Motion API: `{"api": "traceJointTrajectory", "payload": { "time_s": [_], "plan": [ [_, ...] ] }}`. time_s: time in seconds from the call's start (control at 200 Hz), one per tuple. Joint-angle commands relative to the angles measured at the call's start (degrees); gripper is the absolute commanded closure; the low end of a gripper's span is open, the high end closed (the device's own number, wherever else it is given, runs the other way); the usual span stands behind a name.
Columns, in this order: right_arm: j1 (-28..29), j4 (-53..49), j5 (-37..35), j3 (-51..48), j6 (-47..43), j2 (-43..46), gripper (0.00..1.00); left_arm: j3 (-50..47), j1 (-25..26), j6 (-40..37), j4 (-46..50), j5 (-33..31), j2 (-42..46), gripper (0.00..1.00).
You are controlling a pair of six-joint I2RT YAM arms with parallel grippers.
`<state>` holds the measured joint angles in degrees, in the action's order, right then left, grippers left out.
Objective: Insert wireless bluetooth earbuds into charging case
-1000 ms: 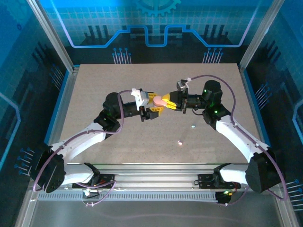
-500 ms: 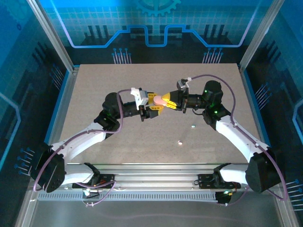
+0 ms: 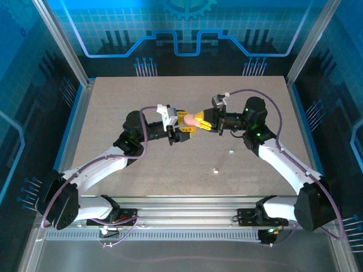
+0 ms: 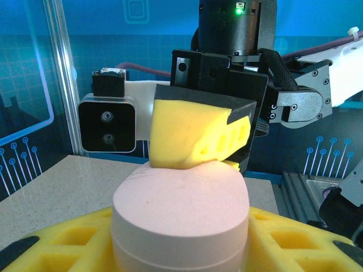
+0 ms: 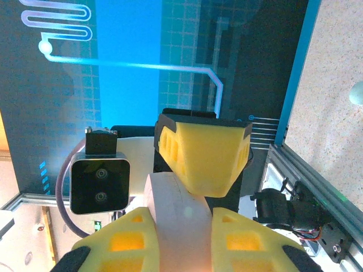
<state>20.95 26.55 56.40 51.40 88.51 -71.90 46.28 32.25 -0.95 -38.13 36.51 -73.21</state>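
**Top view, table centre, with wrist details.** The left arm (image 3: 108, 161) reaches in from 7 o'clock. The left gripper (image 3: 188, 124) is clamped on the pink charging case (image 3: 195, 120), which hangs above the table (image 3: 113, 107) between the two wrists. In the left wrist view the case stands between this gripper's yellow foam fingers (image 4: 62, 241), one at 8 o'clock of the case and one at 4 o'clock. Both touch its side wall, so the jaws stand only as wide as the case. A seam runs round the wall low down.

The right gripper (image 3: 203, 121) meets the case from 3 o'clock, with its jaws drawn almost together on the case's far edge. In the left wrist view one of its yellow pads (image 4: 193, 136) lies on the case's top face at 12 o'clock, and a second pad shows just beneath it. In the right wrist view the case appears as a narrow pink band pinched between that gripper's own fingers (image 5: 122, 241). A finger of the left gripper touches the band at 12 o'clock. The right arm (image 3: 283, 158) leads off toward 5 o'clock.

Two earbuds lie loose on the table at 5 o'clock of the case, well apart from it and from both grippers. One (image 3: 231, 151) lies nearer the case and the other (image 3: 216, 170) nearer the front edge.
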Motion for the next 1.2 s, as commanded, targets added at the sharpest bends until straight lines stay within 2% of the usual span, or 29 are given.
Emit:
{"api": "traceJointTrajectory", "payload": {
  "time_s": [0.0,0.21,0.445,0.57,0.63,0.74,0.835,0.91,0.991,1.056,1.196],
  "plan": [
    [0.1,2.8,-0.1,-0.6,-0.7,0.7,0.96,0.8,0.0,1.5,-3.2,1.9,-0.7,0.51],
    [0.0,2.4,-0.3,-0.7,-1.6,0.7,0.96,0.7,-0.1,2.5,-4.0,2.3,-0.7,0.51],
    [0.1,-0.2,-1.0,-0.7,-3.9,1.3,0.95,1.0,0.0,3.2,-4.3,2.7,-1.0,0.61],
    [0.1,-5.8,-1.8,0.1,-8.4,2.2,0.87,1.3,0.0,3.5,-3.7,2.7,-1.0,0.68],
    [0.1,-10.6,-2.6,1.4,-12.7,3.0,0.82,1.3,0.0,3.3,-3.4,2.6,-0.8,0.68],
    [-0.4,-22.6,-4.9,4.6,-21.4,4.8,0.62,1.3,0.0,2.4,-1.5,2.2,-0.6,0.70],
    [-0.8,-34.8,-8.4,9.4,-31.0,6.5,0.50,0.7,0.0,2.2,-0.5,1.7,-0.6,0.70],
    [-0.8,-46.8,-14.2,14.3,-41.9,7.9,0.45,0.2,0.0,2.7,-0.6,1.0,-0.9,0.71],
    [-0.7,-55.1,-20.3,17.9,-50.9,9.1,0.40,-0.2,-0.1,3.0,-0.2,0.6,-1.0,0.71],
    [-0.3,-58.9,-24.5,19.3,-58.0,10.2,0.31,-0.4,0.0,3.2,-0.2,0.4,-1.0,0.70],
    [1.3,-62.8,-27.9,20.3,-69.3,11.2,0.29,-0.4,0.3,3.8,-0.6,0.6,-1.2,0.70]
  ]
}}
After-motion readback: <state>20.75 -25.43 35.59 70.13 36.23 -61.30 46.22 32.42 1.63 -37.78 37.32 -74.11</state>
